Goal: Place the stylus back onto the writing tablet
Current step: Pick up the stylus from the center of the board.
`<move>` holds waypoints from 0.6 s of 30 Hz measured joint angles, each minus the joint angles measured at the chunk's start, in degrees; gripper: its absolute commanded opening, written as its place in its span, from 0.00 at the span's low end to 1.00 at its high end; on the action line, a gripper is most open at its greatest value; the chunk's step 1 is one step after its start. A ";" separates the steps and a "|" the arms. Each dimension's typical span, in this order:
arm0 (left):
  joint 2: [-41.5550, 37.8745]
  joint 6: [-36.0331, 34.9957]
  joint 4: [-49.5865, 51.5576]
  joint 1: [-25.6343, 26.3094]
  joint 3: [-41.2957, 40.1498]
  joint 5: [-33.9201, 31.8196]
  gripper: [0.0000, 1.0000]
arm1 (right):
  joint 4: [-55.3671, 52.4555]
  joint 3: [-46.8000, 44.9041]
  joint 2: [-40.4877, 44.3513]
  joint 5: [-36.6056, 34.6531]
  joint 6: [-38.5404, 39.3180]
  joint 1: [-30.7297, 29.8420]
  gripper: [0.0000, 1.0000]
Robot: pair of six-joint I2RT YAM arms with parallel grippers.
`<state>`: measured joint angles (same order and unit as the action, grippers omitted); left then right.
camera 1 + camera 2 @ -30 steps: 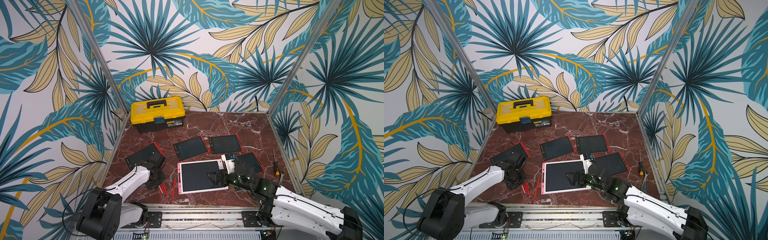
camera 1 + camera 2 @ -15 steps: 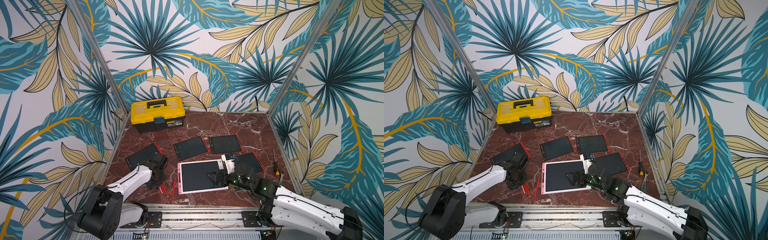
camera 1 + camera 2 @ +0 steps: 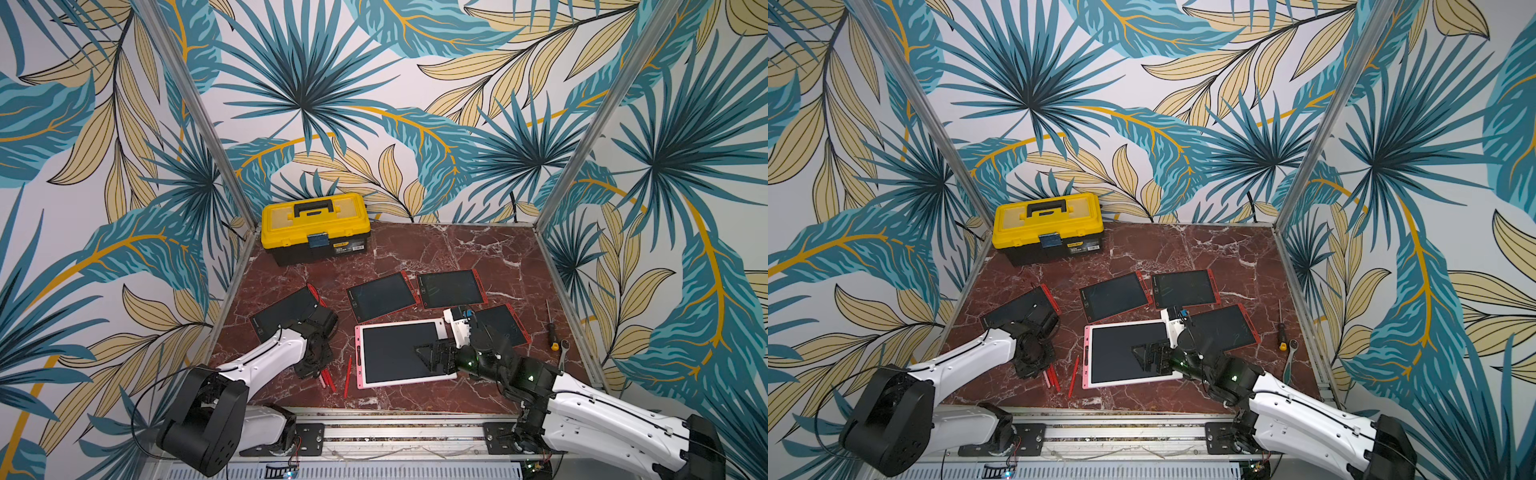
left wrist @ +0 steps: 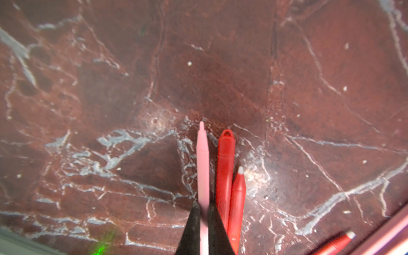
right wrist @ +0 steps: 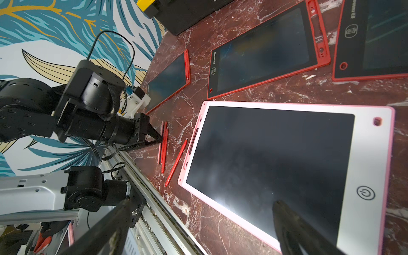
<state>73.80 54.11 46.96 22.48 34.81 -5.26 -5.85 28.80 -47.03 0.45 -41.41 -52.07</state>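
Observation:
A pink stylus [image 4: 202,159] runs between the fingers of my left gripper [image 4: 204,209], which is shut on it. It lies alongside two red styluses [image 4: 225,167] on the marble, left of the tablet. In the right wrist view the left gripper [image 5: 161,139] pinches the pink stylus [image 5: 159,152] low over the floor. The pink-framed writing tablet [image 3: 390,345] [image 3: 1121,353] lies flat near the front. My right gripper [image 3: 432,353] [image 5: 198,225] hovers open over the tablet's right part, holding nothing.
A third red stylus [image 3: 347,371] lies between the others and the tablet. Several red-framed tablets [image 3: 380,297] lie behind. A yellow toolbox [image 3: 315,232] stands at the back left. A screwdriver [image 3: 550,328] and a wrench [image 3: 562,353] lie by the right wall.
The left arm has shifted a little at the styluses. The right arm has not moved.

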 measured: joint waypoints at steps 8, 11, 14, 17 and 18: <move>0.26 0.02 -0.11 0.20 0.00 -0.07 0.09 | 0.00 0.02 0.00 0.00 0.00 0.00 0.99; 0.24 0.15 0.28 0.22 0.22 -0.17 0.06 | 0.00 0.02 0.00 0.00 0.02 0.00 1.00; 0.24 0.24 0.44 0.26 0.24 -0.33 0.06 | 0.00 0.02 0.00 0.00 0.00 0.00 1.00; -0.02 0.35 0.61 0.35 0.24 -0.52 0.06 | 0.00 0.02 -0.02 0.00 0.02 0.00 0.99; -0.17 0.39 0.68 0.35 0.24 -0.55 0.06 | 0.00 0.02 -0.02 0.00 0.02 0.00 0.99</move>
<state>73.63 54.50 47.64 22.83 35.05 -5.80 -5.85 28.82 -47.05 0.45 -41.39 -52.07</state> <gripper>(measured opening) 0.069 0.994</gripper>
